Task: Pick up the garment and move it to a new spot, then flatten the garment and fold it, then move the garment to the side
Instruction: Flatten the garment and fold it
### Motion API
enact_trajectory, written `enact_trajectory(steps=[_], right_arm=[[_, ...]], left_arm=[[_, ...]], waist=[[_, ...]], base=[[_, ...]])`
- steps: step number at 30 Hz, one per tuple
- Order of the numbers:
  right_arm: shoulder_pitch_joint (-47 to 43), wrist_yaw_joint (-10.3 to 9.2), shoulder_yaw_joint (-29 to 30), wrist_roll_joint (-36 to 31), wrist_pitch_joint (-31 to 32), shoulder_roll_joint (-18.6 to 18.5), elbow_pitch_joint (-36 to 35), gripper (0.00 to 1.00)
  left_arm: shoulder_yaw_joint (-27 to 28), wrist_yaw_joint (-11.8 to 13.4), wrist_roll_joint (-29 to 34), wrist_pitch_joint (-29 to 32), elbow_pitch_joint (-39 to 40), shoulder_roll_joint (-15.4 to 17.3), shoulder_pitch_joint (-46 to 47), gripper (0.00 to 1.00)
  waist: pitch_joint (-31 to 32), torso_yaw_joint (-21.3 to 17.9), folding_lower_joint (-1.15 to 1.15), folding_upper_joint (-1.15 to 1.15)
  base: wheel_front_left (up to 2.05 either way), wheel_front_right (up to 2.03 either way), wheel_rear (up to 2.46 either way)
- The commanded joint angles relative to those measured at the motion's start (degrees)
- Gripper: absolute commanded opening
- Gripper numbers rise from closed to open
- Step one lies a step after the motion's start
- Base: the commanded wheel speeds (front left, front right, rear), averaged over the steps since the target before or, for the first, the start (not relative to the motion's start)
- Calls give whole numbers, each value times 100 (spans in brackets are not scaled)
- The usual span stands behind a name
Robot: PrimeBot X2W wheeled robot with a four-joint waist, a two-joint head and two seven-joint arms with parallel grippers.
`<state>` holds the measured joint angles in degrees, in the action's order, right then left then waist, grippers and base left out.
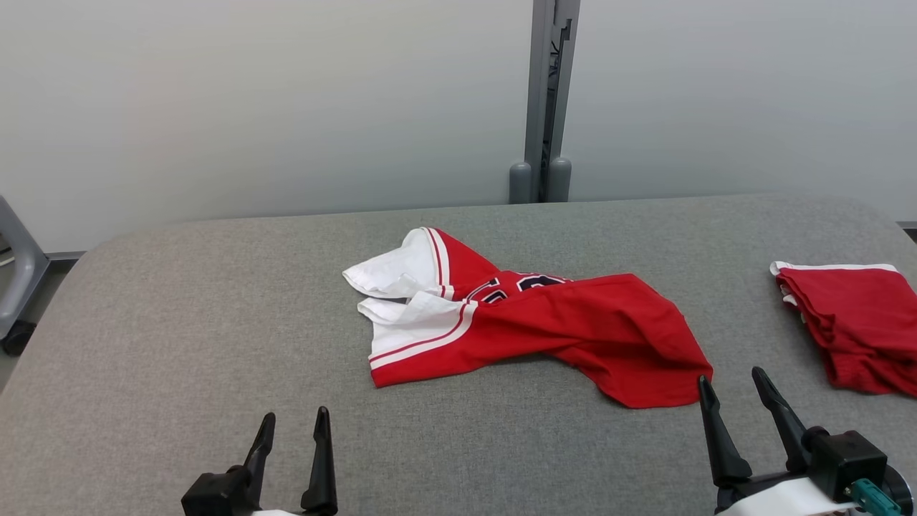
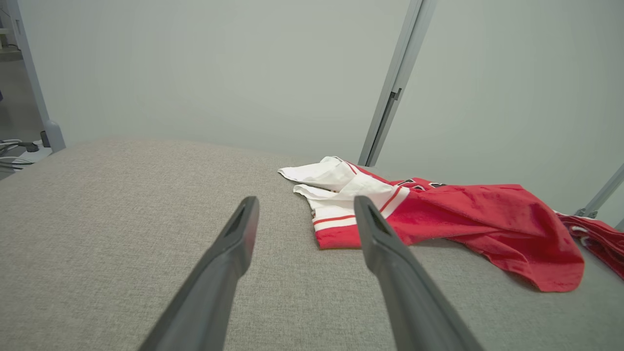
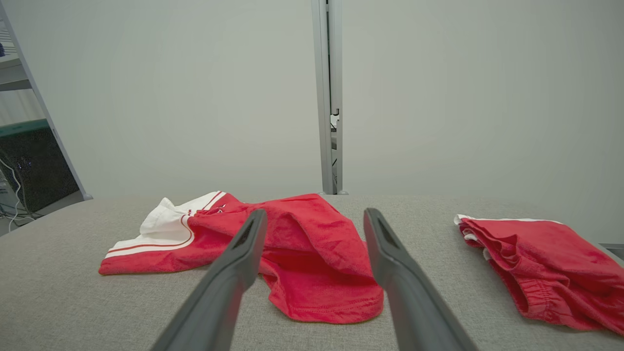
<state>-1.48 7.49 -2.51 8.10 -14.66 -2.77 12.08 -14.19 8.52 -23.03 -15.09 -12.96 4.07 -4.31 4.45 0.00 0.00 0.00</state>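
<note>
Black, spread wide and holding nothing, the left claw point(image 1: 295, 414) and right claw point(image 1: 731, 376) hover at the near edge of the grey table point(image 1: 179, 322), seemingly poised to begin the pick-up. The garment point(image 1: 573, 322), a red and white jersey, lies crumpled mid-table, untouched, its white-trimmed end beyond the left claw, the likeliest first hold. A folded red pile point(image 1: 852, 322) sits at the right edge, probably where finished pieces go.

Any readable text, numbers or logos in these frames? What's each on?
No text can be quoted.
Red and white jersey: dark characters half buried in a fold, unreadable.
Folded red garment: nothing printed shows.
Grey post: faint marks, too small to read.
</note>
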Motion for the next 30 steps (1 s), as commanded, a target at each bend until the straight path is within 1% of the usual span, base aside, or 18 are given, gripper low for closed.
enact_trajectory(steps=[1,8,15,18,23,27,30], right_arm=[[4,1,-1,-8,-36,-28,10,100],[53,1,-20,-5,-39,-28,24,100],[98,1,-36,-39,-18,-28,27,100],[159,1,-82,-41,6,-28,14,100],[270,1,-164,-53,26,-28,-31,100],[430,1,-199,-68,11,-27,-92,100],[520,1,-219,-55,-4,-28,-87,100]], left_arm=[[24,-36,50,-8,-13,0,-32,100],[55,-76,111,-7,-81,-7,57,100],[-119,-192,253,85,-328,113,466,100],[-205,-265,298,253,-533,174,804,100],[-317,-472,324,636,-1000,262,1538,100],[-372,-621,355,934,-1463,365,2239,100],[-397,-761,275,1229,-1938,372,2656,100]], waist=[[-13,-7,0,0],[-86,-104,0,0],[-209,-270,0,0],[-294,-399,0,0],[-513,-687,0,0],[-815,-956,0,0],[-1016,-1147,0,0]], base=[[0,0,0],[0,0,0],[0,0,0],[0,0,0],[0,0,0],[0,0,0],[0,0,0]])
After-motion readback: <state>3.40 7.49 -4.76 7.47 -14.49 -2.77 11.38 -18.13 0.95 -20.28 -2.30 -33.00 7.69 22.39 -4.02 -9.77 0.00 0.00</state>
